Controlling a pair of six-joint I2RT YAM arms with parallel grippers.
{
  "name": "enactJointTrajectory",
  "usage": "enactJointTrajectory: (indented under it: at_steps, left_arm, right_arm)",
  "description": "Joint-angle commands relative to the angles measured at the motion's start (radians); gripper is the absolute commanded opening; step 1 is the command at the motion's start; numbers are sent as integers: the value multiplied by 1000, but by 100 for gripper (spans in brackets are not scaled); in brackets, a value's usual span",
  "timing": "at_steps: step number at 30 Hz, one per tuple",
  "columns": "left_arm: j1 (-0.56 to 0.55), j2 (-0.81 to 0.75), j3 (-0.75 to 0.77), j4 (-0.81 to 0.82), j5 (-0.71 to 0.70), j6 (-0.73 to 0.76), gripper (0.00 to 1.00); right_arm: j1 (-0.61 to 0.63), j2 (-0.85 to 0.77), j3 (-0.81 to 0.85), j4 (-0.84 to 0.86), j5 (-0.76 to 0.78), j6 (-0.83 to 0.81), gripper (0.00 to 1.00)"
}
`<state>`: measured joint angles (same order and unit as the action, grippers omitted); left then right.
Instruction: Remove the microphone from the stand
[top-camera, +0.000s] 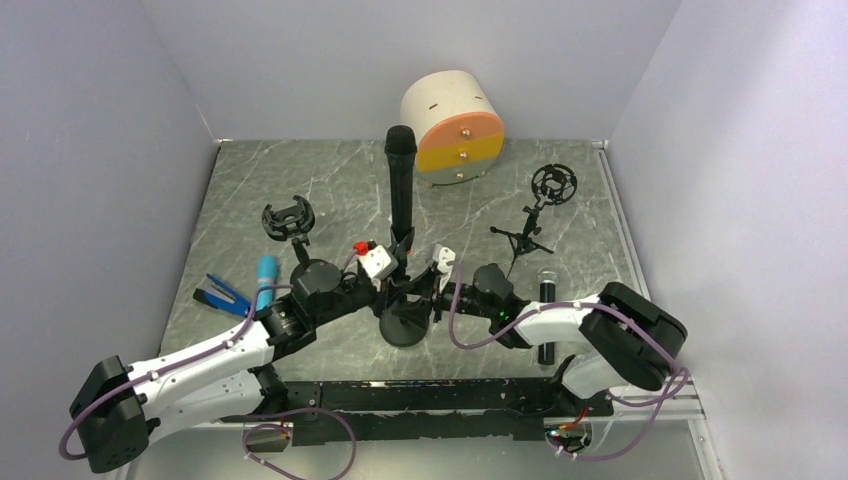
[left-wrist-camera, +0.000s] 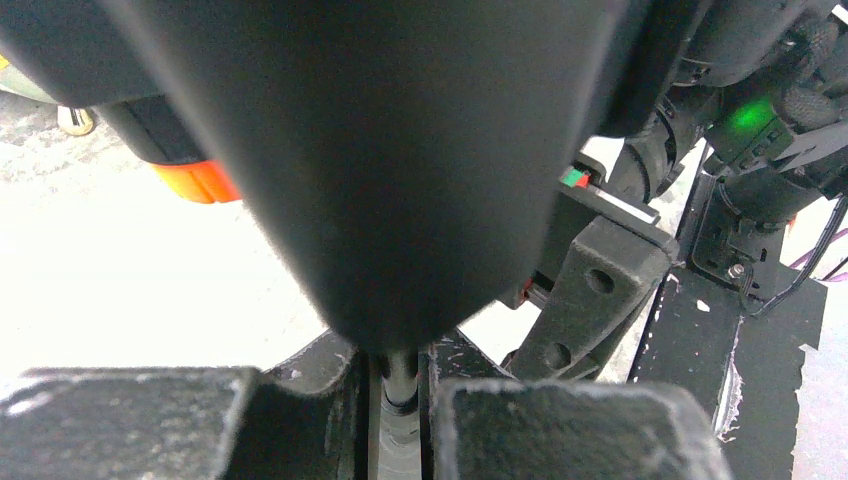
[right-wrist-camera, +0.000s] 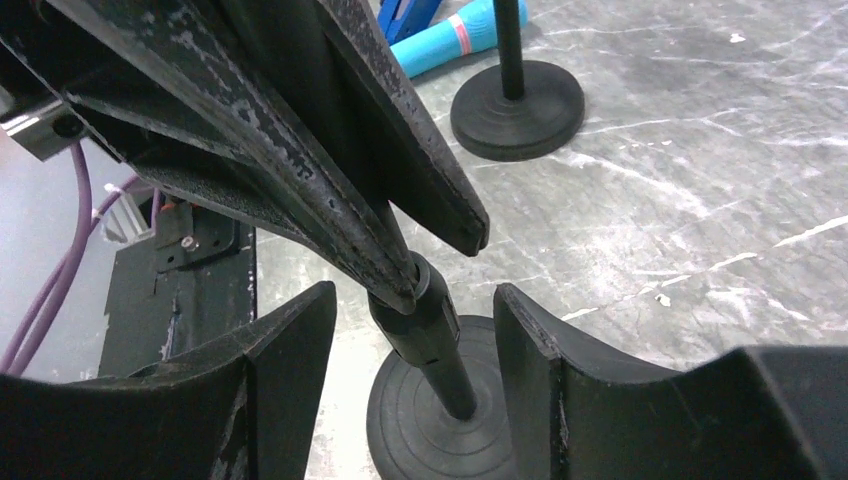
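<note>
At the centre of the grey marbled table (top-camera: 330, 180), a black microphone (top-camera: 400, 185) stands upright on its stand (top-camera: 403, 330), head uppermost, above the stand's round black base. Both arms extend from the near edge and meet at the stand's shaft, below the microphone body.

Left wrist view: the left fingers (left-wrist-camera: 300, 420) are closed on the thin shaft, one on either side and touching it. The tapered underside of the microphone fills the frame just above them. A green indicator light (left-wrist-camera: 745, 115) glows on the right arm beyond.

Right wrist view: the right fingers (right-wrist-camera: 290, 370) stand apart, one on each side of the shaft and its collar. Neither touches it, and they hold nothing. The left arm's pair appears here as dark wedges pinching the shaft just above the collar.

Against the back wall sits a drum-shaped cabinet (top-camera: 452, 125) with three drawer fronts: peach, yellow and grey, from top to bottom.

Left of centre are a black shock mount (top-camera: 288, 220) on a short stand, a blue microphone (top-camera: 265, 282) lying flat, and a blue clip (top-camera: 222, 295) beside it.

Right of centre are a small tripod (top-camera: 522, 240) carrying a ring mount, and a second black microphone (top-camera: 546, 300) lying flat near the right arm.

Any lettering on these items is too small to read.
</note>
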<state>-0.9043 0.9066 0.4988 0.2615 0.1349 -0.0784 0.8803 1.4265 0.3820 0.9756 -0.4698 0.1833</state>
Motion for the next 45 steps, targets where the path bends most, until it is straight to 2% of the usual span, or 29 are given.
enactJointTrajectory:
  at_steps: [1, 5, 7, 9, 12, 17, 19, 20, 25, 27, 31, 32, 33, 35, 38, 42, 45]
  left_arm:
    - [-3, -37, 16, 111, 2, 19, 3]
    - [-2, -26, 32, 91, -6, 13, 3]
    - [-2, -26, 35, 86, -21, 10, 3]
    - [-2, -28, 37, 92, -45, 7, 3]
    - [-2, -28, 42, 96, -95, -9, 3]
    - [-2, -28, 55, 95, -133, -28, 2]
    - [-3, -30, 62, 83, -162, -27, 3]
    - [-2, -31, 63, 82, -167, -25, 3]
    - [-2, -29, 65, 76, -158, -23, 3]
    - [-2, -25, 67, 70, -150, -24, 2]
    - [-2, -15, 73, 65, -138, -17, 3]
    - [-2, -13, 75, 62, -129, -12, 3]
    - [-2, -11, 78, 59, -124, -11, 3]
    - [-2, -9, 81, 58, -118, -6, 3]
    - [-2, -4, 80, 68, -107, -3, 3]
    - [-2, 6, 87, 68, -93, -9, 3]
    - [-2, 7, 89, 69, -91, -14, 3]
  right_arm:
    - [-2, 40, -20, 181, -21, -12, 56]
    - [15, 61, -17, 210, 57, 17, 32]
    - [68, 46, -11, 156, 211, -27, 13]
    - [155, 39, -26, 155, 416, -52, 1]
    - [283, 46, -58, 237, 718, -79, 0]
    - [529, 81, 37, 188, 1283, -227, 0]
    - [580, 112, 47, 239, 1412, -259, 0]
    - [594, 125, 42, 273, 1429, -254, 0]
    - [601, 138, 49, 201, 1368, -136, 0]
    - [593, 135, 28, 253, 1332, -135, 2]
    - [531, 78, -48, 293, 1165, -70, 20]
    - [501, 55, -64, 282, 1103, -33, 31]
    - [468, 33, -80, 275, 1014, -1, 39]
    - [402, -4, -107, 274, 849, 39, 48]
    - [332, -29, -131, 300, 604, 39, 66]
    - [245, -20, -157, 384, 355, 45, 76]
    - [179, -31, -136, 316, 273, 40, 76]
